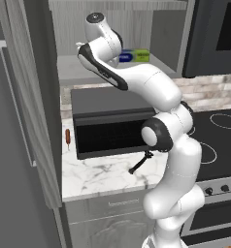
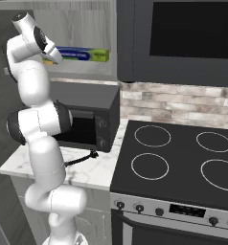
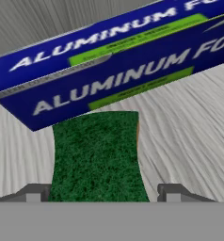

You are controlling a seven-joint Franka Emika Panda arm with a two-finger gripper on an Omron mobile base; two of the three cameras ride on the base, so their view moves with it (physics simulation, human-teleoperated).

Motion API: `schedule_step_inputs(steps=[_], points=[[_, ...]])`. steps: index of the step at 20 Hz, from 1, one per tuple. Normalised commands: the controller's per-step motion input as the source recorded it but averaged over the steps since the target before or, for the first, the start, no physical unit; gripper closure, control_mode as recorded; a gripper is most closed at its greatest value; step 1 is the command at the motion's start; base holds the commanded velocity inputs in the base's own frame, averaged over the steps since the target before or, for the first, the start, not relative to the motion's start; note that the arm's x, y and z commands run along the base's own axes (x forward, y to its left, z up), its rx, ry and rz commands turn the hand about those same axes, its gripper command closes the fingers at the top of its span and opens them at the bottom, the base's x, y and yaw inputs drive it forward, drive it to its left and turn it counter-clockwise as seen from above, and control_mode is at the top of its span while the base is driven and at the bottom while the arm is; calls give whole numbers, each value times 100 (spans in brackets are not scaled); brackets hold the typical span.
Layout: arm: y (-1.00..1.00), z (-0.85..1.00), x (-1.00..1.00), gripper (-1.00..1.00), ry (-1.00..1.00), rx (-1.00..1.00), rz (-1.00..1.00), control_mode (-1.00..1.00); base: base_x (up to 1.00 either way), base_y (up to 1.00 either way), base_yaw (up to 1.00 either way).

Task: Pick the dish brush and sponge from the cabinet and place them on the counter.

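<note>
Two things on cabinet (image 1: 88, 72) shelf: sponge (image 3: 97, 155) beside foil box (image 3: 114, 61). Gripper (image 3: 100, 193) wide apart, straddling sponge, not clamped.

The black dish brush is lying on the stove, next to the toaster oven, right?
Not quite. The dish brush is next to the toaster oven, but it lies on the white marble counter, not on the stove. Both base views show it on the marble in front of the oven.
</note>
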Motion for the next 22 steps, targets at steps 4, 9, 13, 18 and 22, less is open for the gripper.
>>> schedule_step_inputs(steps=[4,9,13,18,22], points=[[2,-11,0,100,6,-2,0,-100,0,0,0],[0,0,-3,100,0,0,0,-100,0,0,0],[0,0,-47,100,-2,0,3,-100,0,0,0],[0,5,-89,100,-5,0,5,-100,0,0,0],[0,1,-100,100,-6,0,6,-100,0,0,0]])
